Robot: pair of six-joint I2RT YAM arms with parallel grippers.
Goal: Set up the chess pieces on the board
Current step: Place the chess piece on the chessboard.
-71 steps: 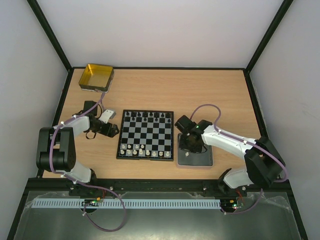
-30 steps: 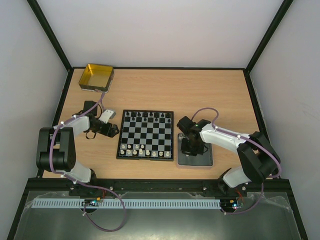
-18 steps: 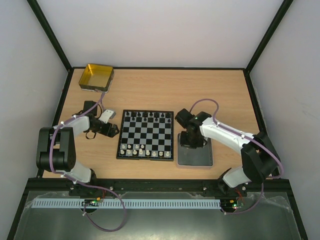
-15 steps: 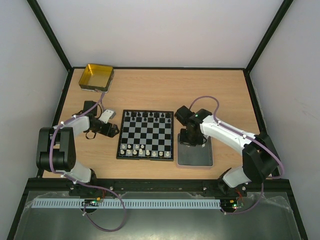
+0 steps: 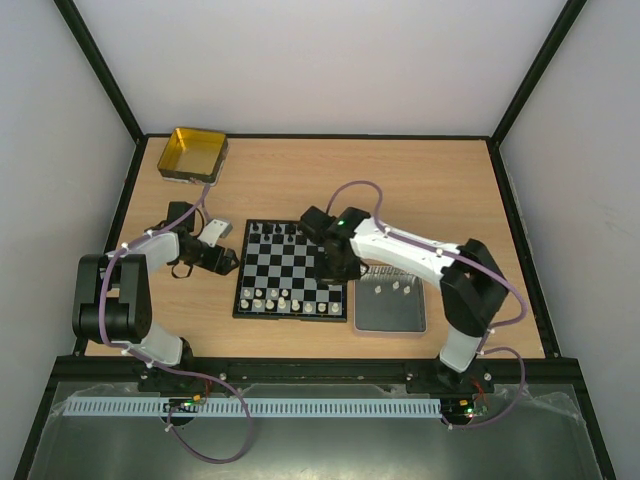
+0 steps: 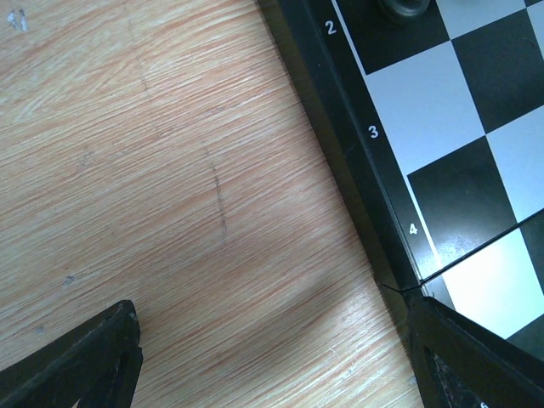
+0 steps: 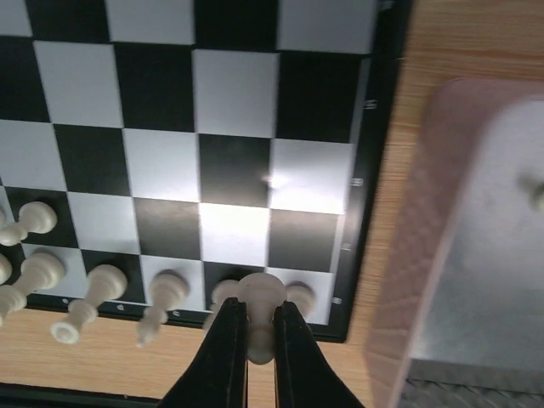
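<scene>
The board lies mid-tabletop. The right arm reaches left over its right side, fingers pinching a white piece above the crowded white row. A skewed descent could topple neighbours. The left arm's fingers sit spread beside the board's left edge.
</scene>
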